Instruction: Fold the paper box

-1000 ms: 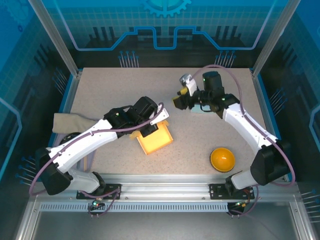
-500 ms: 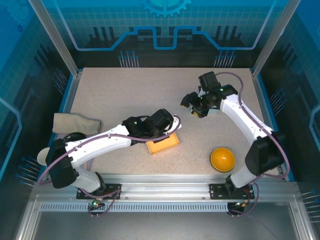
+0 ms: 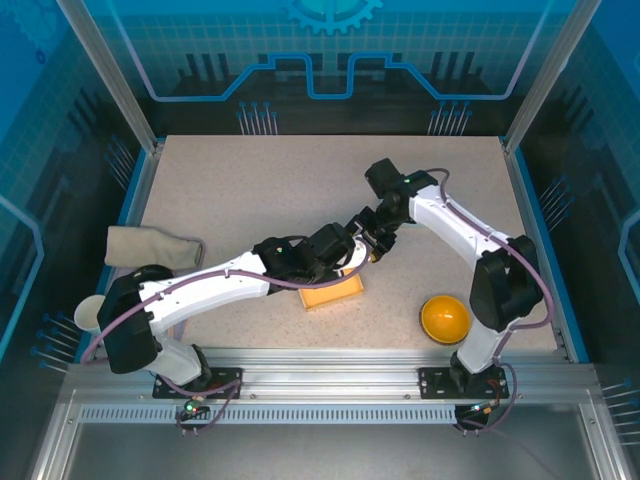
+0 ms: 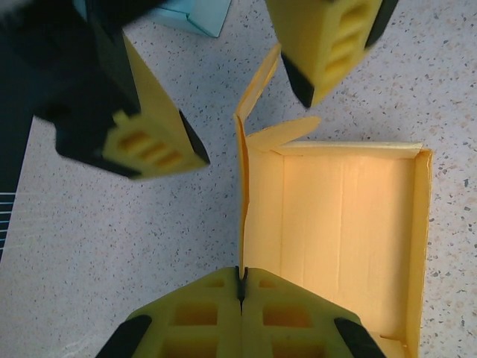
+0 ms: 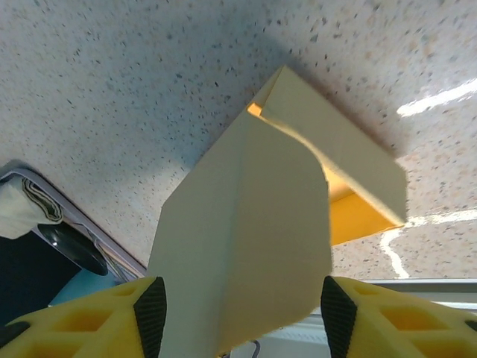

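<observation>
Left claw [image 4: 240, 287] clamps the box [image 4: 343, 224] wall, right claw [image 5: 242, 309] straddles its flap [image 5: 246, 224], jaws apart; a skewed push could crumple it or tug the box loose.

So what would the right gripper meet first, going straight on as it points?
Probably the paper box: its raised flap sits between the open fingers of the right gripper; depth unclear.
</observation>
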### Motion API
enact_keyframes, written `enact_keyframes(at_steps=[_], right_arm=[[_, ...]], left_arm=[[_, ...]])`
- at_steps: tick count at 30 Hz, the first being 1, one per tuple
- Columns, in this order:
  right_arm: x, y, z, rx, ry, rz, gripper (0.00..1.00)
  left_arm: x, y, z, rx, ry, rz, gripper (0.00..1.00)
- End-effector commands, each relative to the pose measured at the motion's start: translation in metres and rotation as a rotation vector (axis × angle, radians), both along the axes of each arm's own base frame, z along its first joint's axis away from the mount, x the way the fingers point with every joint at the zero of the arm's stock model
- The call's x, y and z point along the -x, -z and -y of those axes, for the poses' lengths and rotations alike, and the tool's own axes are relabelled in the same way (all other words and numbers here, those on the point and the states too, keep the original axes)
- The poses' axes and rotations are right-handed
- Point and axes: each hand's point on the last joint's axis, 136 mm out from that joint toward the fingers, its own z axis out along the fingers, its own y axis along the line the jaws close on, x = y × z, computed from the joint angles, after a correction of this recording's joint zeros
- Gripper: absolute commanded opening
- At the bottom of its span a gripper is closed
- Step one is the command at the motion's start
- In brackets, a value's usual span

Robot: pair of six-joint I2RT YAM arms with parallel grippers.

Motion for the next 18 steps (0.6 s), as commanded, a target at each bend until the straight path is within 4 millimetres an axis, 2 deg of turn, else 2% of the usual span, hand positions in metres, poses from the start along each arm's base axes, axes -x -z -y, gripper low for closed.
enact_keyframes(at_steps=[1,8,15,18], right_arm=[[0.0049,0.0008,-0.0119,-0.031,0.006,-0.052,0.58],[0.0032,0.0026,-0.0138,-0.040,-0.026,-0.029,0.54],[0.0058,0.0068,-0.0175,-0.073,-0.017,-0.039,0.38],[0.0074,0.0106,-0.0208,-0.094,-0.014,-0.050,0.36]], left_arm=[[-0.0004,-0.0191,0.0146,0.055,0.036,0.033,0.00],[-0.0009,-0.0206,0.0155,0.059,0.038,0.042,0.00],[0.0016,-0.0246,0.0199,0.091,0.044,0.045,0.00],[0.0025,-0.0251,0.0222,0.097,0.050,0.045,0.00]])
